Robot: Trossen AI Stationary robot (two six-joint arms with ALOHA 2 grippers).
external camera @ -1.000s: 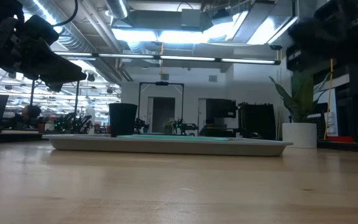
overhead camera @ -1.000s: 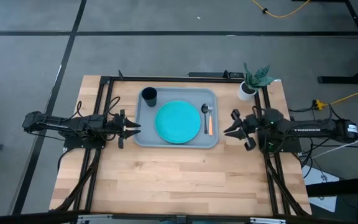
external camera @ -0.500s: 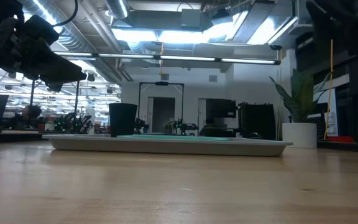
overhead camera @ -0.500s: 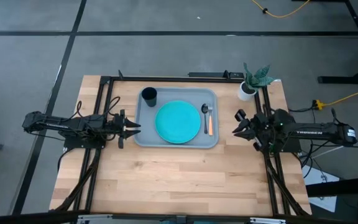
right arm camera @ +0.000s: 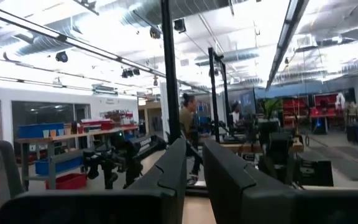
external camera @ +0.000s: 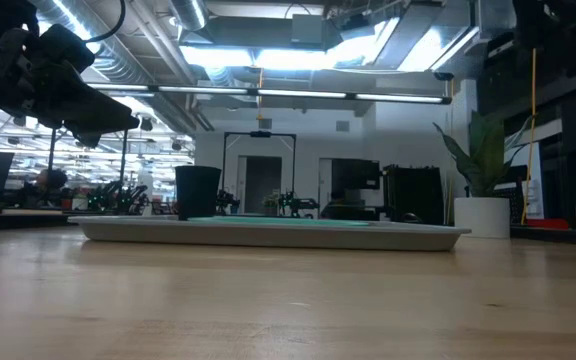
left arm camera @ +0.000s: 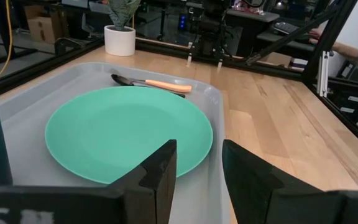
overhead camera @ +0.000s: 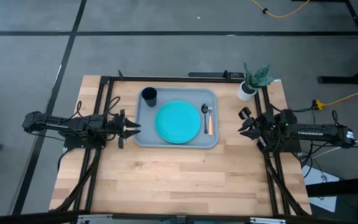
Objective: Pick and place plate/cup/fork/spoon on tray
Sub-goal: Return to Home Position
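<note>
While I hunt for readable writing, the only lettering I can make out is a pale brand word along my right arm in the high view, and it looks like TROSSEN. My tray [overhead camera: 175,118] sits on the far middle of the wooden table [overhead camera: 173,174] with everything already in it: the plate [overhead camera: 178,122] at its centre, the cup [overhead camera: 148,95] upright in the far left corner just beside the plate, and the spoon [overhead camera: 205,117] and fork [overhead camera: 210,125] lying side by side along the right edge. My left gripper [overhead camera: 131,127] hovers just outside the tray's left rim, pointing in at the plate; its fingers [left arm camera: 160,171] stand a little apart with nothing between them, and the plate lies just beyond their tips. My right gripper [overhead camera: 244,122] is off the tray's right side, near the table's right edge and apart from the fork; its fingers [right arm camera: 176,165] show a narrow gap, are empty, and face the room. A white pot with a green plant [overhead camera: 251,81] stands at the far right corner.
</note>
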